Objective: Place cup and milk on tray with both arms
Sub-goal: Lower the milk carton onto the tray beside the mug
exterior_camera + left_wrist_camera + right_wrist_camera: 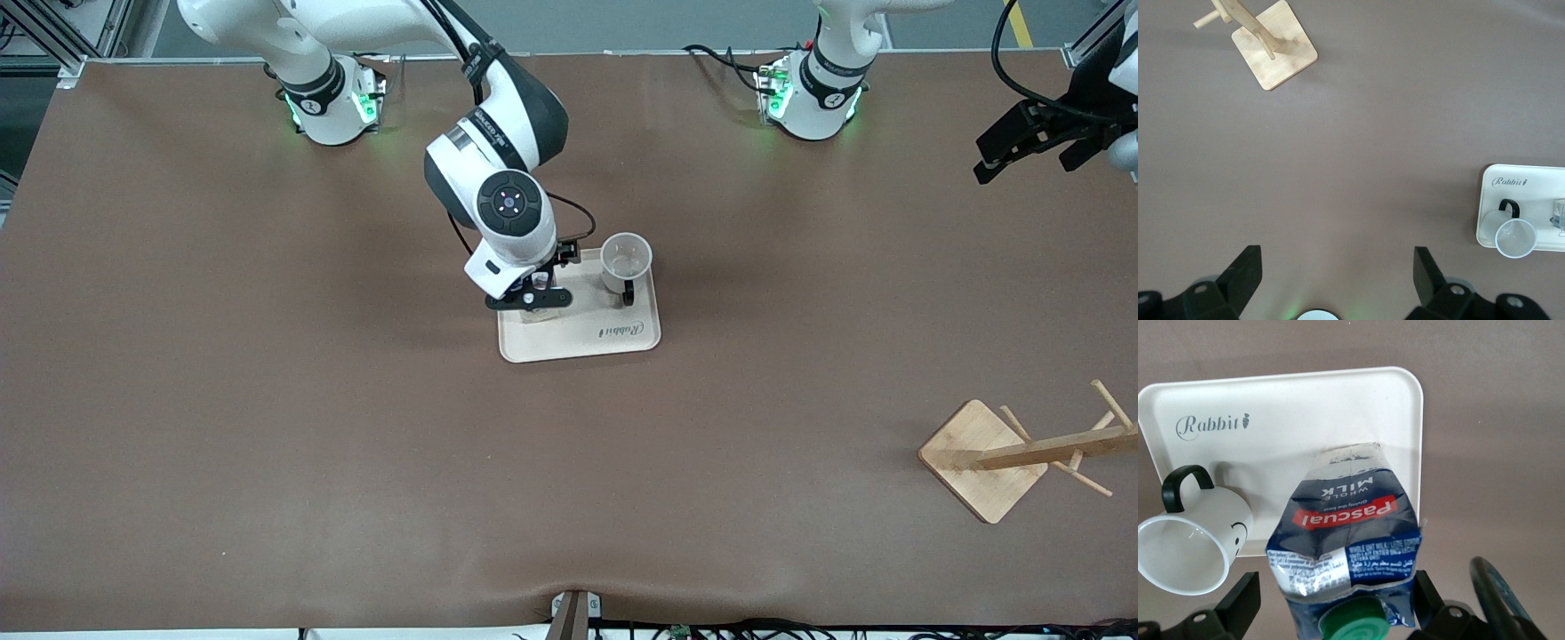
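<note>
The cream tray [613, 342] lies mid-table. The white cup [625, 260] stands on its corner toward the left arm's end, and its smiley face shows in the right wrist view [1198, 543]. The milk [1345, 520] stands upright on the tray beside the cup, toward the right arm's end. In the front view it is mostly hidden under the right hand. My right gripper [529, 300] is open around the carton's top, its fingers [1245, 600] standing clear of the sides. My left gripper [1013, 147] is open and empty, raised over the table's left-arm end.
A wooden rack with a square base [982, 458] stands upright near the front camera at the left arm's end. It also shows in the left wrist view [1275, 53]. Brown tabletop surrounds the tray.
</note>
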Robot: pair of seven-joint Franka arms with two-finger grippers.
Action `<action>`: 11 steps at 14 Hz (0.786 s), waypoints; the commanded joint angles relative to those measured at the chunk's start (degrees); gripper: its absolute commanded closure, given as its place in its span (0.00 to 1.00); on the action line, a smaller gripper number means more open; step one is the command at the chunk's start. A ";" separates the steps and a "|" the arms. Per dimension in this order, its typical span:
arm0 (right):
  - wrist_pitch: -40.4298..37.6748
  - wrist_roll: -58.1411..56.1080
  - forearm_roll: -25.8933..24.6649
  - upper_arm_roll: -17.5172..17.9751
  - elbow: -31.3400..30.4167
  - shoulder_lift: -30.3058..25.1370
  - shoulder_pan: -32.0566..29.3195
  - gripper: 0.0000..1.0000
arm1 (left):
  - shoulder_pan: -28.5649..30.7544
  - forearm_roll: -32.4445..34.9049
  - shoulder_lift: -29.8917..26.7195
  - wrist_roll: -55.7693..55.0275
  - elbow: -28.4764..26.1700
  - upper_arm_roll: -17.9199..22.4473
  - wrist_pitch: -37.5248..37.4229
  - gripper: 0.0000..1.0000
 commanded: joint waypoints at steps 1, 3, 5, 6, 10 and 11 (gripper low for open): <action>-1.41 0.59 -0.57 -0.04 2.01 0.46 -0.17 0.00 | 0.14 0.26 -0.33 -0.64 -0.09 -0.13 -0.01 0.00; -2.80 0.32 -0.57 -0.12 3.06 0.20 -0.34 0.00 | 0.05 0.26 -0.24 -0.64 -0.09 -0.13 0.08 0.00; -10.24 0.23 -0.66 -0.21 8.14 0.28 -1.74 0.00 | 0.05 0.26 -0.24 -0.64 -0.09 -0.22 0.08 0.00; -14.20 0.15 -0.57 -0.21 11.12 0.28 -2.97 0.00 | -0.03 0.26 -0.24 -0.64 -0.17 -0.22 -0.01 0.00; -28.88 -0.03 -0.40 -0.04 22.81 -0.24 -11.13 0.00 | -0.03 0.18 0.19 -0.64 -0.26 -0.22 0.08 0.00; -31.27 0.58 -0.49 -0.21 24.32 -1.81 -12.89 0.00 | -0.03 0.17 0.55 -0.64 -0.09 -0.22 0.16 0.00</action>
